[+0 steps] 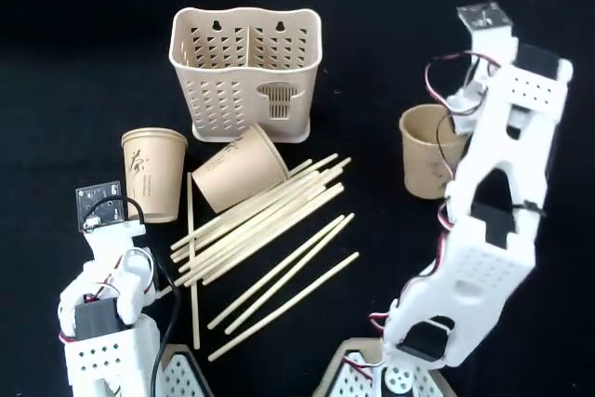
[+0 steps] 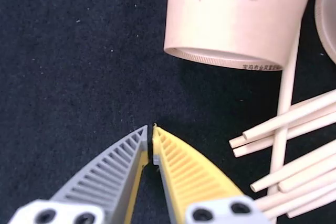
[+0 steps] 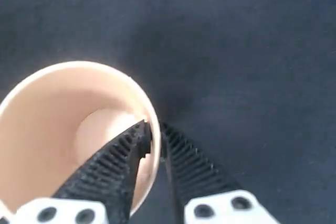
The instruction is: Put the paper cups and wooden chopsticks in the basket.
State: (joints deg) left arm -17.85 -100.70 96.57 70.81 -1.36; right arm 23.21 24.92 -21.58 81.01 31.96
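Note:
A beige slotted basket (image 1: pixel 246 72) stands at the back of the black table. One paper cup (image 1: pixel 153 174) lies on its side at the left, and a second cup (image 1: pixel 240 169) lies on its side on a spread of several wooden chopsticks (image 1: pixel 265 234). My left gripper (image 2: pixel 152 129) is shut and empty, low over the cloth just short of the left cup (image 2: pixel 236 19), with chopstick ends (image 2: pixel 283 145) beside it. My right gripper (image 3: pixel 156 132) is shut on the rim of a third cup (image 3: pixel 58 124), one finger inside and one outside. That cup (image 1: pixel 423 160) stands right of the basket.
The left arm (image 1: pixel 102 313) sits at the front left corner and the right arm (image 1: pixel 493 220) rises along the right side. Bare black cloth (image 1: pixel 390 72) lies between the basket and the held cup.

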